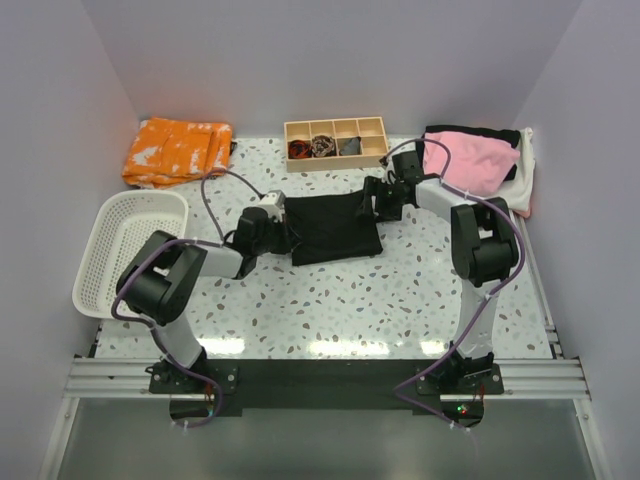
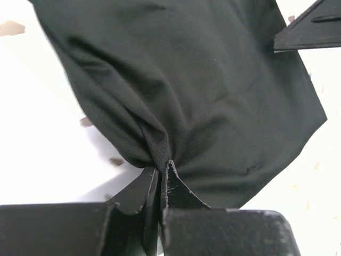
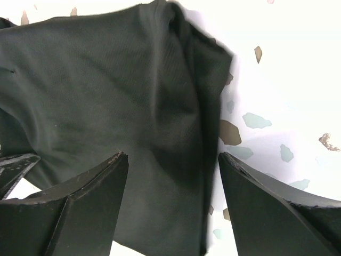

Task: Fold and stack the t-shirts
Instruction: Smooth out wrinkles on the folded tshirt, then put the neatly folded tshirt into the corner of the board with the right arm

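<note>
Two black fingers (image 2: 180,191) of the left gripper (image 2: 161,169) are clenched on a bunched edge of the plain black cloth t-shirt (image 2: 202,80), and the fabric puckers into creases where they bite. The right gripper (image 3: 173,157) has its jaws spread wide and grasps nothing. Its dark wedge-shaped fingers (image 3: 96,186) stand to either side of the shirt's opposite, folded edge, and whether they touch the cloth cannot be told.

From above, the shirt lies folded to a rough rectangle at the middle of the white speckled table (image 1: 400,290), between the two arms. A pink cloth t-shirt (image 1: 470,160) sits on a heap at the far right corner. Behind the black shirt stands a shallow wooden compartment tray (image 1: 335,128). A crumpled orange cloth with white pattern (image 1: 175,150) lies far left, with a white plastic mesh basket (image 1: 120,250) nearer.
</note>
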Robot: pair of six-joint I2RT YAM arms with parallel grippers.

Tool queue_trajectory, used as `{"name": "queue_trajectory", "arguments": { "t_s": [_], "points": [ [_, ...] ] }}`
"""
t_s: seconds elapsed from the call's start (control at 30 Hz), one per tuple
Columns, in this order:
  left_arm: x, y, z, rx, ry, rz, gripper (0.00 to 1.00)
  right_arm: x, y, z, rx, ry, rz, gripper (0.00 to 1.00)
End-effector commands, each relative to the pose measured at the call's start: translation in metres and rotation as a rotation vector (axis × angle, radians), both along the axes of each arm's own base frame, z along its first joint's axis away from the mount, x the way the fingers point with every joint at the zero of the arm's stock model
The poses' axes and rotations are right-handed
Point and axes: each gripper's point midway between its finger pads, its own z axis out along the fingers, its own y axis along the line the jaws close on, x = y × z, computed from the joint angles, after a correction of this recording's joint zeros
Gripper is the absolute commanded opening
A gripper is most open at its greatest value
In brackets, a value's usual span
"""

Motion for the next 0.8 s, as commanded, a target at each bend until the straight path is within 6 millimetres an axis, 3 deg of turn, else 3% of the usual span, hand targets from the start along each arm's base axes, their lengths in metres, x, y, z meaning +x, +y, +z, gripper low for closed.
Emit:
{"name": "queue_trajectory", "arguments": {
  "t_s": [0.0,0.1,0.13,0.23,0.27,0.33,0.43,0.77],
  "points": [
    [0.012,0.009,0.038,-0.107,-0.092,0.031,0.08,-0.007,-0.002,-0.020,-0.009,0.045,-0.007,0.73],
    [0.015,0.026,0.036,-0.051,-0.090,0.082,0.30,-0.004,-0.008,-0.013,-0.019,0.018,-0.026,0.74],
    [0.012,0.033,0.031,-0.019,-0.062,0.106,0.49,-0.002,-0.009,-0.009,-0.021,0.006,-0.031,0.74],
    [0.016,0.054,0.029,0.066,-0.050,0.181,0.61,0.002,-0.015,-0.005,-0.027,-0.010,-0.045,0.74],
    [0.017,0.058,0.030,0.082,-0.056,0.193,0.71,0.003,-0.015,-0.004,-0.026,-0.011,-0.048,0.75],
    [0.020,0.067,0.036,0.108,-0.072,0.234,0.72,0.004,-0.017,-0.004,-0.025,-0.010,-0.054,0.75],
    [0.024,0.066,0.042,0.111,-0.095,0.228,0.73,0.003,-0.015,-0.006,-0.009,-0.003,-0.046,0.75],
    [0.057,0.036,0.037,0.037,-0.108,0.158,0.72,-0.008,0.010,-0.015,0.109,0.064,0.048,0.75]
  ]
}}
